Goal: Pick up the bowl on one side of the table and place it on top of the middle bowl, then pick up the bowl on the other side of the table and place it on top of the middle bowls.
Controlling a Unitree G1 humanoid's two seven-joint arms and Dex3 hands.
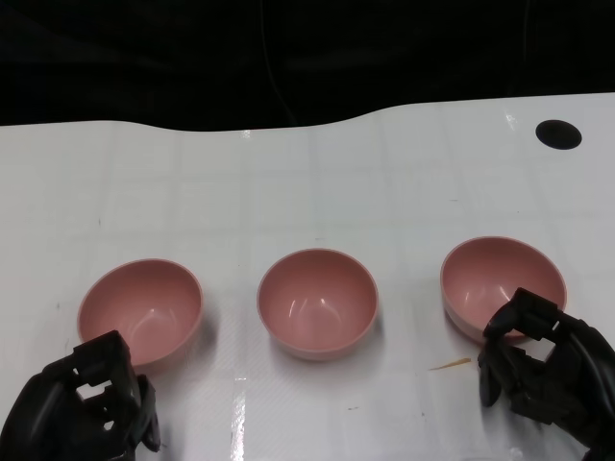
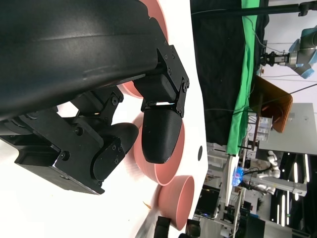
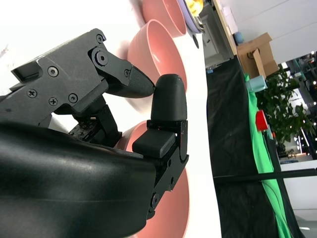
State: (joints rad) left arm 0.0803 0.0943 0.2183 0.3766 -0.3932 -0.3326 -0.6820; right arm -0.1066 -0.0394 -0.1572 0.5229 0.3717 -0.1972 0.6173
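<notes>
At the lower left of the head view the left hand (image 1: pixel 82 403) sits low over the white table (image 1: pixel 288 182), its fingers curled in toward one another with nothing between them; its fingertips reach the near edge of the left bowl (image 1: pixel 141 310), though I cannot tell whether they touch it. The left wrist view agrees: one finger and the thumb are drawn close together, the pink rims lie past them, and nothing is pinched. That posture reads to me as waiting rather than gripping. The left bowl stands upright on its base at the left of the frame, mouth up, well apart from its neighbour. In the centre stands the middle bowl (image 1: pixel 317 303), also upright and with nothing in it, which is why I judge that no stacking has been done: it is the target and has room on either side for a hand to come in. At the right, the right bowl (image 1: pixel 503 283) stands upright too, and the right hand (image 1: pixel 538 370) overlaps its near rim in the lower right of the frame, fingers nearly closed in front of that edge. The right wrist view shows thumb and finger nearly meeting with pink bowl behind them, but the rim is not caught between them.
</notes>
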